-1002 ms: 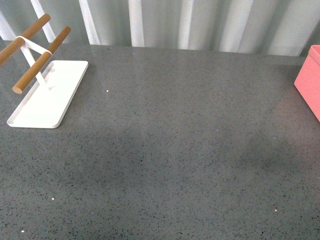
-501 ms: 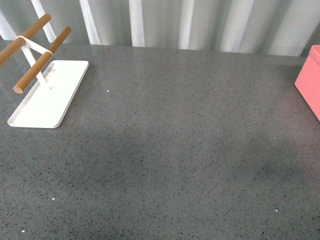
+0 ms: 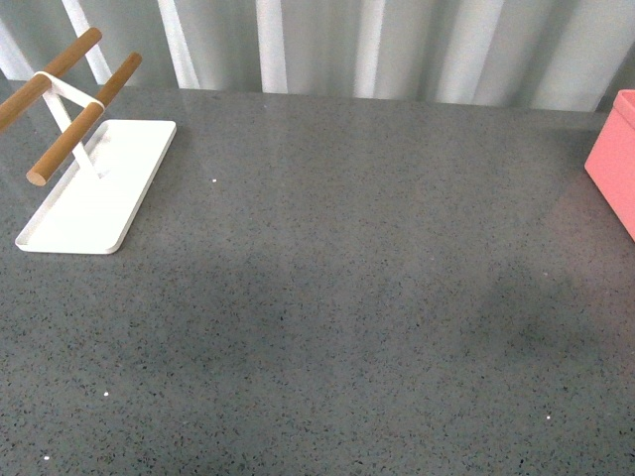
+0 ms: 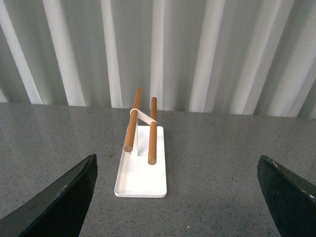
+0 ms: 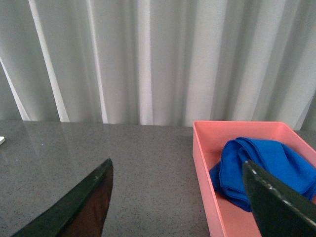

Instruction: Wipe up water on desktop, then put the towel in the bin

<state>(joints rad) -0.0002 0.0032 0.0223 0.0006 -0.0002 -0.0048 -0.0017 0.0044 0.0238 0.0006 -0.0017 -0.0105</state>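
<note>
In the front view, the speckled dark grey desktop (image 3: 357,297) fills most of the frame. A white tray (image 3: 94,188) carrying two wooden bars (image 3: 79,119) sits at the upper left, and a corner of the salmon-pink bin (image 3: 613,159) shows at the right edge. Neither arm appears here.

In the left wrist view, the left gripper (image 4: 177,197) is spread wide, its two dark fingers (image 4: 59,197) at the lower corners with nothing between them. The white tray (image 4: 140,177) with its wooden bars (image 4: 152,131) stands at the centre of the frame, on the desktop (image 4: 232,168).

In the right wrist view, the right gripper (image 5: 173,202) is likewise released and empty. The blue towel (image 5: 261,165) lies bunched inside the bin (image 5: 205,168) at the lower right, which rests on the desktop (image 5: 133,163).
</note>
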